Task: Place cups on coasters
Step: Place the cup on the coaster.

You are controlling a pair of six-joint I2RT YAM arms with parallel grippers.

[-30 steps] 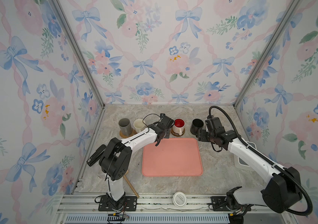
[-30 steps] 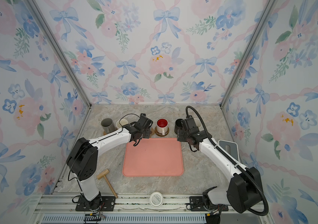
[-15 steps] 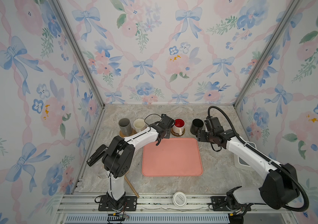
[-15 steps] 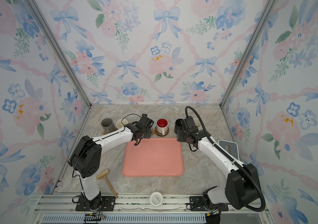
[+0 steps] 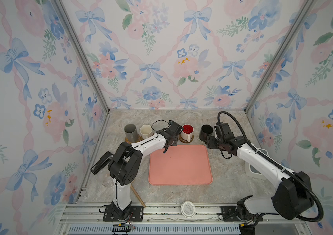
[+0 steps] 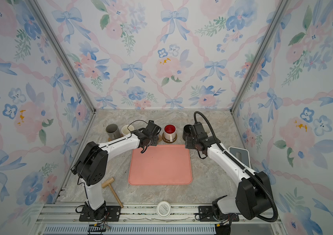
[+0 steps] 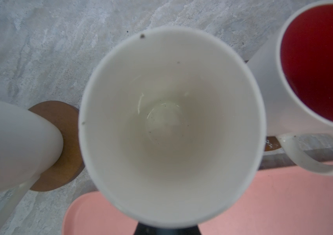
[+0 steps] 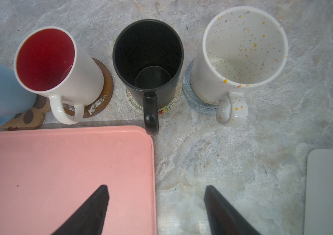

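Mugs (image 8: 147, 61) lined on coasters (image 8: 104, 81) behind pink tray (image 5: 179, 164).
Left gripper (image 5: 166, 147) closed by light blue mug (image 8: 0, 87); right gripper (image 8: 155, 189) wide over tray corner.

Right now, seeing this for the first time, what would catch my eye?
First the wallpaper of blue bows and pink flowers on all three walls. Then the big pink tray in the middle of the marbled table, and behind it a row of mugs, where the white mug with the red inside stands out on its brown coaster. The left arm and the right arm, white and black, reach toward that row.
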